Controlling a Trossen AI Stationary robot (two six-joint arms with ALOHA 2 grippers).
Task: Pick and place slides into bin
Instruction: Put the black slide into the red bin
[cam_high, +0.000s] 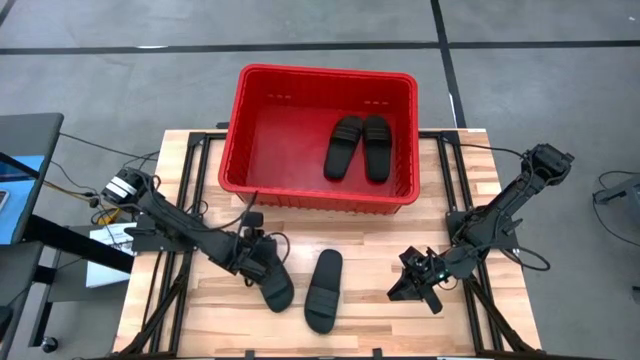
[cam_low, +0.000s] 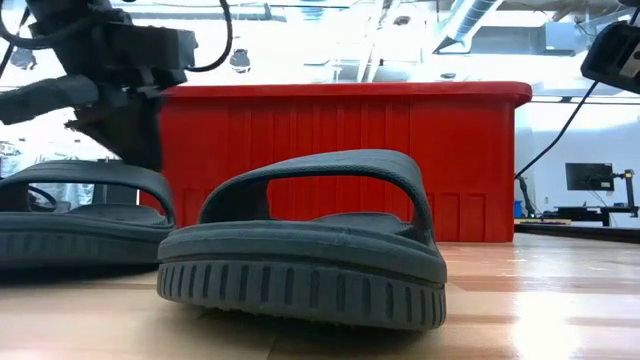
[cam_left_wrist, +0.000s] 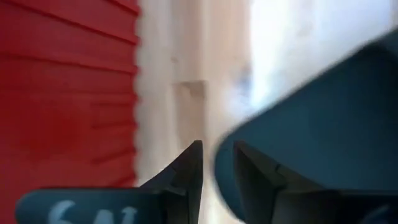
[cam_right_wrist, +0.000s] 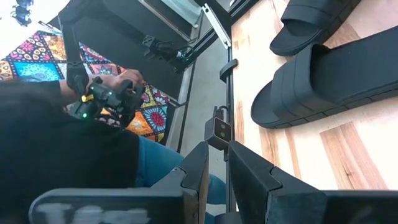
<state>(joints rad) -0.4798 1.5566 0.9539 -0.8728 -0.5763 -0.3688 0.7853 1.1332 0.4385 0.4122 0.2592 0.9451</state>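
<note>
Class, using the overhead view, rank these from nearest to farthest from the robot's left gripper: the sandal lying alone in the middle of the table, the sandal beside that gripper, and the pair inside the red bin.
1. The sandal at the left gripper, on the table's left.
2. The lone sandal, mid-table, just to the right.
3. The pair of sandals inside the red bin, at the table's far edge.
</note>
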